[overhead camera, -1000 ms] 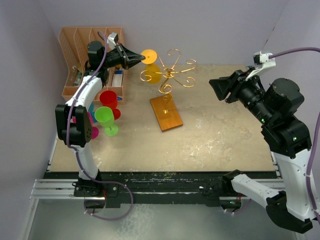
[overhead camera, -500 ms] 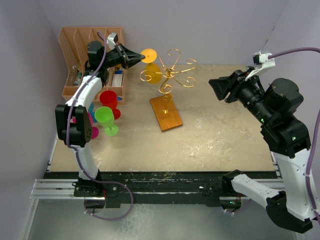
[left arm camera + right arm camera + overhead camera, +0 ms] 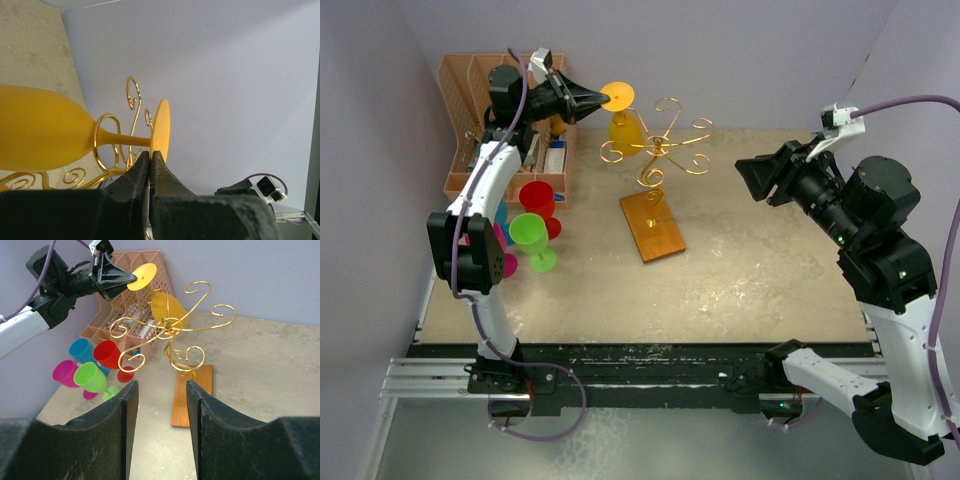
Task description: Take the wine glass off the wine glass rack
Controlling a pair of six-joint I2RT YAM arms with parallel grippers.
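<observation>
The yellow wine glass [image 3: 624,124] hangs upside down, its stem in a curled arm of the gold wire wine glass rack [image 3: 658,150], which stands on an orange-brown wooden base [image 3: 654,227]. My left gripper [image 3: 603,98] is shut on the rim of the glass's round foot [image 3: 161,127], and the glass is tilted. The right wrist view shows the same grip [image 3: 134,278], the glass bowl [image 3: 169,310] and the rack [image 3: 172,332]. My right gripper [image 3: 160,390] is open and empty, raised well to the right of the rack [image 3: 760,180].
A peach slotted file organizer [image 3: 485,90] stands at the back left. Red [image 3: 537,200], green [image 3: 530,236], blue and magenta plastic goblets stand beside it, left of the rack base. Purple walls close in the left and back sides.
My left gripper has lifted and drawn back slightly with the glass's foot in it. The yellow glass has tilted up and risen on the rack arm. The right arm has hardly moved.
</observation>
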